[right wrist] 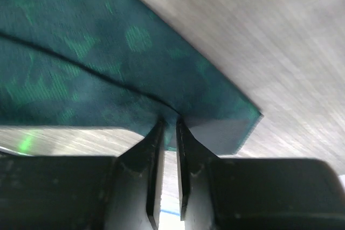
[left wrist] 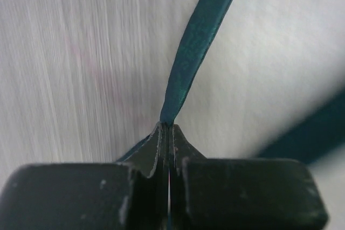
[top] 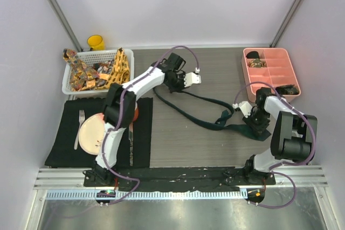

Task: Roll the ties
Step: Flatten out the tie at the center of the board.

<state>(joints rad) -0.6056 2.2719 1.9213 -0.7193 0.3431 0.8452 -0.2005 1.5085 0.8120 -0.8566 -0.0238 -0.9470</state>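
Dark teal fabric necktie (top: pixel 223 118): we see it draped in loose strands over the middle of the grey wooden table (top: pixel 178 149), running toward the right edge.
Left gripper (top: pixel 176 85) (left wrist: pixel 167 127): its jaws are pressed together on the tie's narrow strip, toward the far edge.
Right gripper (top: pixel 257 127) (right wrist: pixel 170 127): its jaws are almost closed and pinch the tie's wide end, near the right edge.
Other ties: we see a yellow-orange patterned necktie (top: pixel 122 68) and a brownish multicolour patterned necktie (top: pixel 81 74) piled in the white plastic basket (top: pixel 67 83) at the far left corner.
Surroundings: the black rectangular placemat (top: pixel 62 152) lies at the near left corner and the pink compartment tray (top: pixel 280 74) at the far right corner.
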